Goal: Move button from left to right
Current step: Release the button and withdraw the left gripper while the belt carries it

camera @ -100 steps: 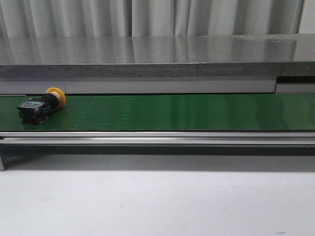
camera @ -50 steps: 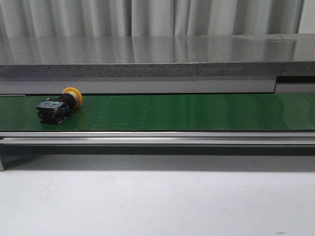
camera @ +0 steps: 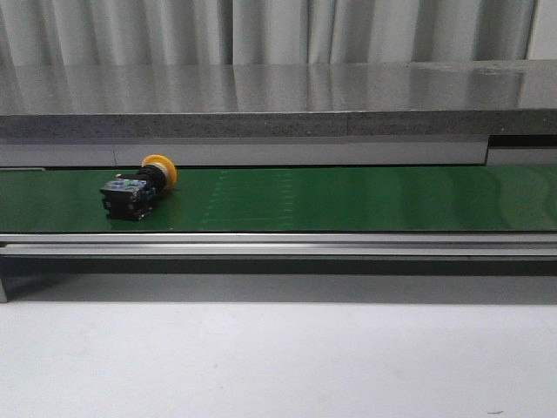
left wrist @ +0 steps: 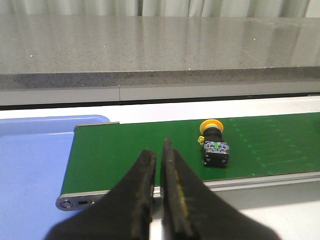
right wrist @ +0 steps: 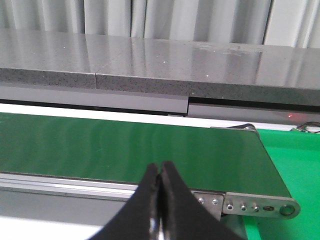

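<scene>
Button (camera: 139,186) position decides the coming move: it lies on its side on the green conveyor belt (camera: 348,198), toward the belt's left part, orange cap pointing to the belt's far edge and dark base toward the near edge, so its long axis runs across the belt. From the left gripper (left wrist: 159,165), whose fingers are nearly pressed together with only a slit between them and nothing held, the button sits ahead and off to one side, apart from the tips. The left arm looks the nearer one. The right gripper (right wrist: 159,176) has its fingers pressed together (empty too) near the belt's right end, where no button shows. Behind the belt runs a grey stone-look ledge (camera: 278,100), with pale curtains (camera: 261,30) beyond it.
</scene>
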You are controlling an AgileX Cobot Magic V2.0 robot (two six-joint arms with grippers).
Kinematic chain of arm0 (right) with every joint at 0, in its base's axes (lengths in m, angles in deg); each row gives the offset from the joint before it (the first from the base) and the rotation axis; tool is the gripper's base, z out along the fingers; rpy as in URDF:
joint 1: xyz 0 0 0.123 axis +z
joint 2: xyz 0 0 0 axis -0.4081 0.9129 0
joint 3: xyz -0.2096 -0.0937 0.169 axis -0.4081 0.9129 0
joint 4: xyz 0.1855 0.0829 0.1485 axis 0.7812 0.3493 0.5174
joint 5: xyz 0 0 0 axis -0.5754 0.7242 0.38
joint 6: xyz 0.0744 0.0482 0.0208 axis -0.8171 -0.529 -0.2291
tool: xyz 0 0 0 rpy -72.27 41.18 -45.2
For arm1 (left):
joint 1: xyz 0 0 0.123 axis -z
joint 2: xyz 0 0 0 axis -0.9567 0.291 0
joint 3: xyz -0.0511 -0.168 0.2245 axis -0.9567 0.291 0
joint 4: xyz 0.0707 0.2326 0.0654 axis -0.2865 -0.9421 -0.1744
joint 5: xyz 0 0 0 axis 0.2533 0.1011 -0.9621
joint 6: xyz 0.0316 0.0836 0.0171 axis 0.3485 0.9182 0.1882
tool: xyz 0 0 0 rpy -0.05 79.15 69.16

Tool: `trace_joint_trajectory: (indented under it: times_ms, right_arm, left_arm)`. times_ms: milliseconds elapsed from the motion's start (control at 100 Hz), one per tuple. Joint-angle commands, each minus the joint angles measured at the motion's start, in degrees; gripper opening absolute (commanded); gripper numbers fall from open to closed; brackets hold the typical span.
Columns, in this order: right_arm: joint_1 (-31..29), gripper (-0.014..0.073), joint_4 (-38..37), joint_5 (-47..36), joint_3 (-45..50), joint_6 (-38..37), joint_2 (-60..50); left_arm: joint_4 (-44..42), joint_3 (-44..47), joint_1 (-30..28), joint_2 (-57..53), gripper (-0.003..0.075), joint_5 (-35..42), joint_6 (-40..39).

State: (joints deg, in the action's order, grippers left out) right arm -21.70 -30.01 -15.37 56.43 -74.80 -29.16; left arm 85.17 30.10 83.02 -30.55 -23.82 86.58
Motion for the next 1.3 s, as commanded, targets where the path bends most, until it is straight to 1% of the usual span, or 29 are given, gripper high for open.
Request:
trace_joint_trajectory:
  times_ms: [0,130,360,500,580,720,970,1160,1291]
  right_arm:
    - [0.12,-0.0067,-0.57,-6.11,-0.03,0.03,-0.81]
    - [0.12,-0.0067,-0.57,-8.46,-0.03,0.03,-0.81]
    - [0.12,-0.0067,-0.51,-8.58,-0.84,0.03,-0.81]
    - [0.12,-0.0067,-0.51,-5.71,-4.50,0.03,0.35]
    - [0.12,-0.0067,-0.51,-2.20,-7.96,0.03,2.51]
    - [0.12,-0.0067,-0.51,4.21,-14.85,0.03,9.44]
    - [0.12,-0.0067,-0.34,13.30,-27.73,0.03,26.33]
    - [0.12,-0.0067,2.61,16.19,-36.71,0.03,39.60]
    - [0.12,-0.0067,5.17,17.10,-40.42,0.03,46.83]
  left_arm:
    - [0.33,-1.43,0.48,0.40,0.0005,4.42,-0.11]
    - [0.33,-1.43,0.48,0.40,0.0005,4.42,-0.11]
    - [0.33,-1.43,0.48,0.40,0.0005,4.42,-0.11]
    - [0.33,-1.43,0.48,0.40,0.0005,4.42,-0.11]
    - [0.33,-1.43,0.48,0.40,0.0005,4.42,-0.11]
    - [0.33,-1.43,0.48,0.40,0.0005,4.42,-0.11]
    - [0.33,-1.43,0.48,0.40,0.0005,4.42,-0.11]
    - [0.33,-1.43,0.48,0.40,0.0005,4.42,-0.11]
    - [0.33,-1.43,0.48,0.40,0.0005,4.42,-0.11]
